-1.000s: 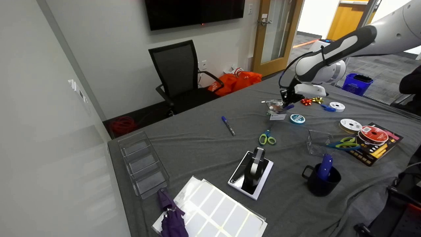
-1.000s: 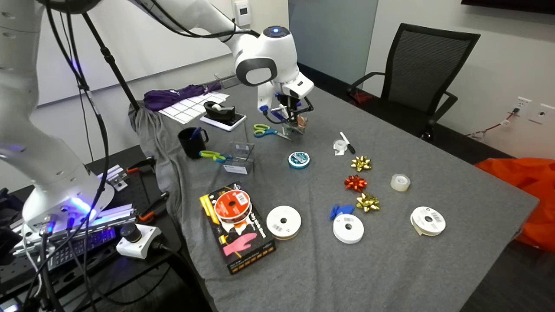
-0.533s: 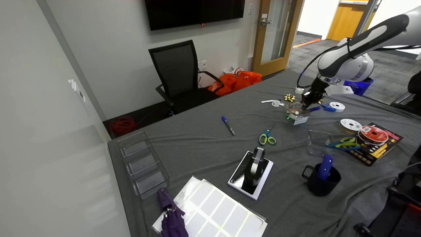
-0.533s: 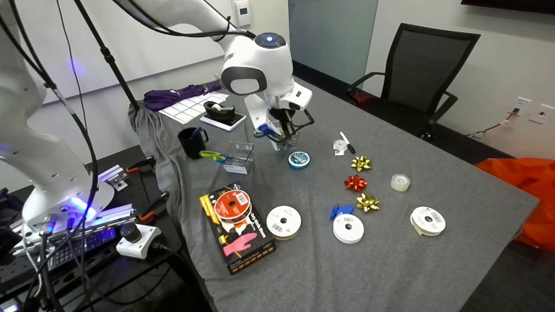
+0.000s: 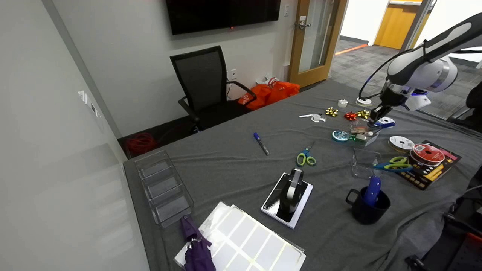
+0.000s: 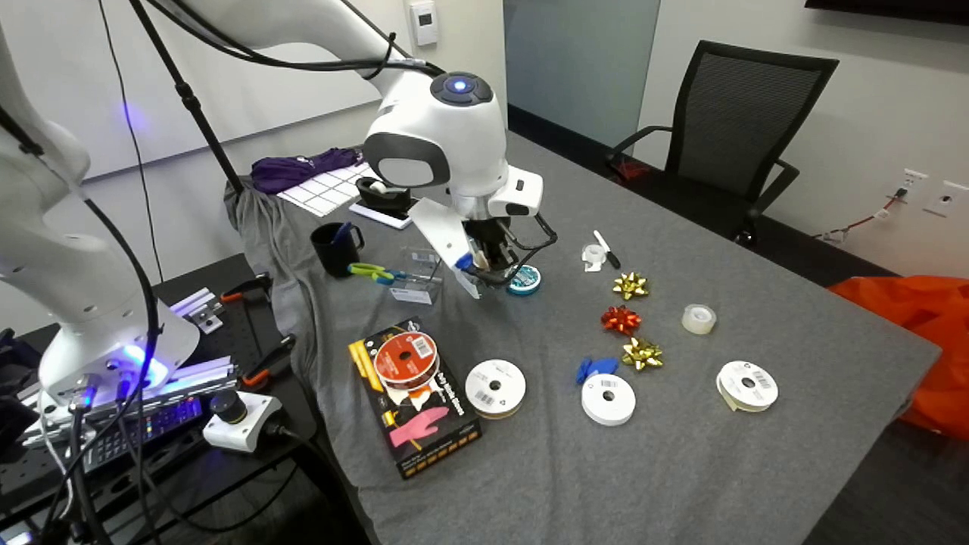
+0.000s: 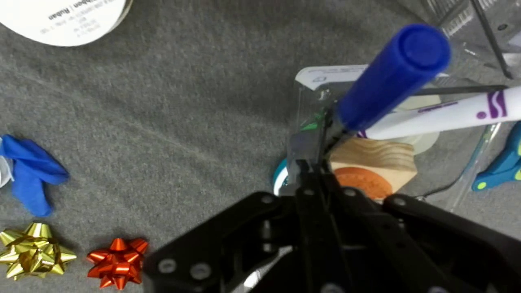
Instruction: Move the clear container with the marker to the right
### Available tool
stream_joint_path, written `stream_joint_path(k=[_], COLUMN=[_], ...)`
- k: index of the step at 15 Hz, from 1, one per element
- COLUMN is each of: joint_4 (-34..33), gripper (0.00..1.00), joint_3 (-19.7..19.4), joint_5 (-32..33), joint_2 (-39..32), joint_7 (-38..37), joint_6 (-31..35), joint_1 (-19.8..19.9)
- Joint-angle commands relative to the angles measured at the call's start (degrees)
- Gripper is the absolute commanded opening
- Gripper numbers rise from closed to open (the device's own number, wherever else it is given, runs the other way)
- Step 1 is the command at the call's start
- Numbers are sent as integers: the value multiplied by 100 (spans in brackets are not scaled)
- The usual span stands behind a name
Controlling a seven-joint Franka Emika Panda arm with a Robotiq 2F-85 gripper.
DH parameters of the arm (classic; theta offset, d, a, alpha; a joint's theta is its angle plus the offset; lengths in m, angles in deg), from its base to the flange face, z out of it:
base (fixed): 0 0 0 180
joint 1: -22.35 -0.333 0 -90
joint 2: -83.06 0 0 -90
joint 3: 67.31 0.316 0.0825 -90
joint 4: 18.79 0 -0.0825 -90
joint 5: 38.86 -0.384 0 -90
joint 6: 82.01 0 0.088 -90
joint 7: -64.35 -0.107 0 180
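In an exterior view, one divided clear tray (image 5: 165, 190) lies along the left edge of the desk (image 5: 222, 173). One purple umbrella (image 5: 198, 250), a pile of label sheets (image 5: 260, 244), one loose blue-capped pen (image 5: 261, 143) and one tape dispenser (image 5: 292, 194) follow, then one pair of scissors (image 5: 306, 158), one white pen (image 5: 310, 115), one teal disc (image 5: 340, 136), two tape rolls (image 5: 342, 103), two gold bows (image 5: 331, 111) and one red bow (image 5: 350, 116).

Well in from the desk's edges is the one clear container (image 5: 372, 138), its wall clamped between the jaws; whether it touches the desk I cannot tell. It holds the marker (image 7: 392, 79), blue-capped and slanting up, one white marker (image 7: 441, 118) and one wooden block (image 7: 374, 156).

One second clear tub (image 5: 360, 165) with another pair of scissors, one dark mug (image 5: 367, 210) and at least four ribbon spools (image 5: 401, 143) complete the row, the red-topped one on one black box (image 5: 437, 175).
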Motion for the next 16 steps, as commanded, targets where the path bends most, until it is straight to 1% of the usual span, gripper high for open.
stream_joint_path(k=[1,7,12,13,14,16], joint_4=[184,224,237,236,234,237], gripper=[1,1,1,29,30,43], joint_3=[-61,-218,-282,-273,-259,-236], joint_5=[-128,-124,-100,-99,-94,-74], joint_2=[75,-66,-137,-155,-172,-200], joint_7=[655,1108,1252,1278,1293,1284], joint_6=[128,331,585,657,712,834], joint_1=[112,190,244,264,284,312])
